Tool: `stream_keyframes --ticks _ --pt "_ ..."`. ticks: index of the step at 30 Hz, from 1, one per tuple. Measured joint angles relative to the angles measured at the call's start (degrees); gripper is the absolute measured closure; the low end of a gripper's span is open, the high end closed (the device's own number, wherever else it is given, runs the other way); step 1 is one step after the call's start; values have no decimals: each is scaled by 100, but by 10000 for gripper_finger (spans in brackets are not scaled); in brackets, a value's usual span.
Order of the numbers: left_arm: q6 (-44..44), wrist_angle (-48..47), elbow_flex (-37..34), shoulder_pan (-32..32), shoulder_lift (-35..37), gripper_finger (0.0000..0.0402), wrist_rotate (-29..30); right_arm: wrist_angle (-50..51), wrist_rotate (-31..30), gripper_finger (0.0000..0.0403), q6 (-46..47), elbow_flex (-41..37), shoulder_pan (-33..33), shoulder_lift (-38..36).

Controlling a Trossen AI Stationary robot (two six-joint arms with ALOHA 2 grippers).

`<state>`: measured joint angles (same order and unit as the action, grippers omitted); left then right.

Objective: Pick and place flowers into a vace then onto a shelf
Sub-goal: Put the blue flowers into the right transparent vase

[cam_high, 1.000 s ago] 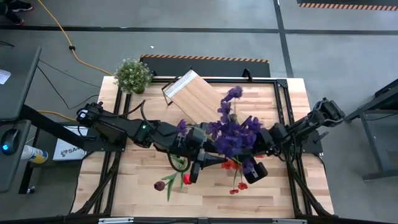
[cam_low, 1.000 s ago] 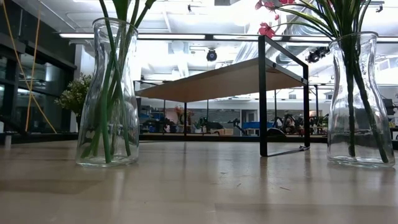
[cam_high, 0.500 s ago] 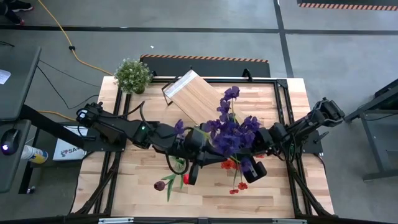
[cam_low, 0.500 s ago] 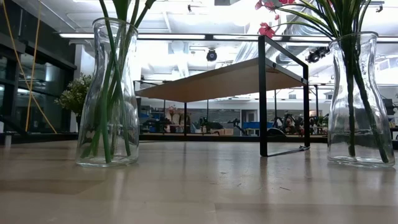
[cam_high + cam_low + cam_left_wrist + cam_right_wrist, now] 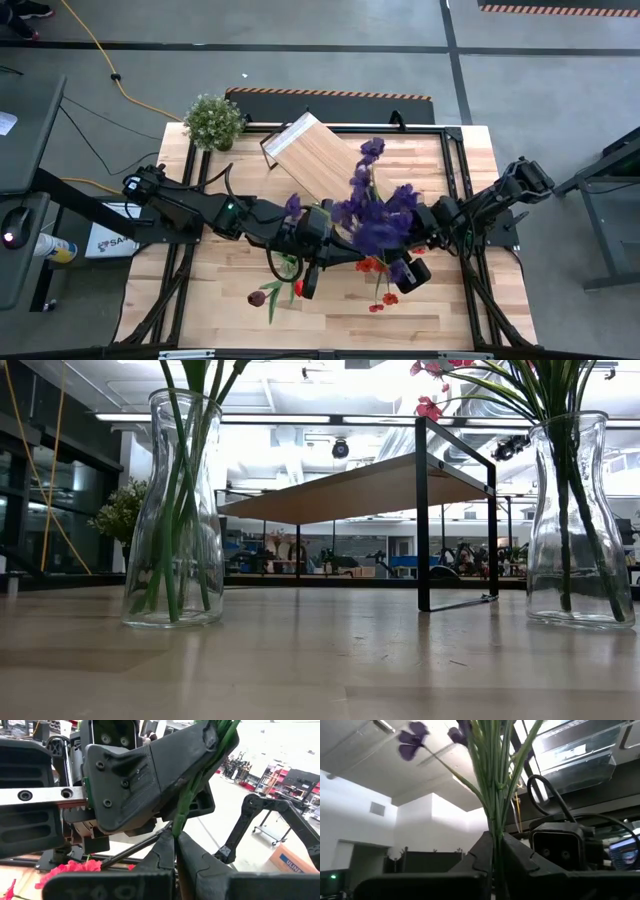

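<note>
The purple spray [image 5: 375, 215] stands up between both grippers over the table's middle, its green stems [image 5: 495, 795] rising to purple blossoms [image 5: 412, 737]. My left gripper [image 5: 340, 257] reaches in from the table's left and is shut on a stem. My right gripper [image 5: 395, 255] comes from the right, points upward and is shut on the bunch. Two glass vases [image 5: 175, 510] [image 5: 580, 520] stand on the table with stems in them. Red blossoms [image 5: 372, 265] and a maroon tulip [image 5: 258, 298] show near the vases. The shelf [image 5: 315, 155] stands at the far side. My left gripper pinches one green stem [image 5: 176, 827] between its two fingers [image 5: 162, 852], roughly level from the table's left. The stem runs up from it toward the right gripper's body [image 5: 150, 775]. My right gripper pinches the bunch of green stems [image 5: 494, 832] low down between its fingers [image 5: 520, 855], from below, pointing up. The spray stands upright above it, lifted clear of the table.
A bushy potted plant [image 5: 213, 120] sits at the table's far left corner. The shelf's black frame [image 5: 423, 510] stands between the two vases in the low view. Bare tabletop [image 5: 450, 310] lies along the near edge.
The purple spray's blossoms have shifted slightly toward the table's left. Both arms have stayed almost where they were.
</note>
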<state>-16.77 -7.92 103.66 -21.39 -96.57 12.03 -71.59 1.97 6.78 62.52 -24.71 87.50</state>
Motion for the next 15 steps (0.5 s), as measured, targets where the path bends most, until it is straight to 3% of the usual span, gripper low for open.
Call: stream_keyframes --ticks 7,15 --pt "-7 10 0 -9 0 370 -121 7 510 349 228 0 2 0" --pt "-67 69 -2 -7 -2 370 -187 42 616 292 223 0 2 -19"
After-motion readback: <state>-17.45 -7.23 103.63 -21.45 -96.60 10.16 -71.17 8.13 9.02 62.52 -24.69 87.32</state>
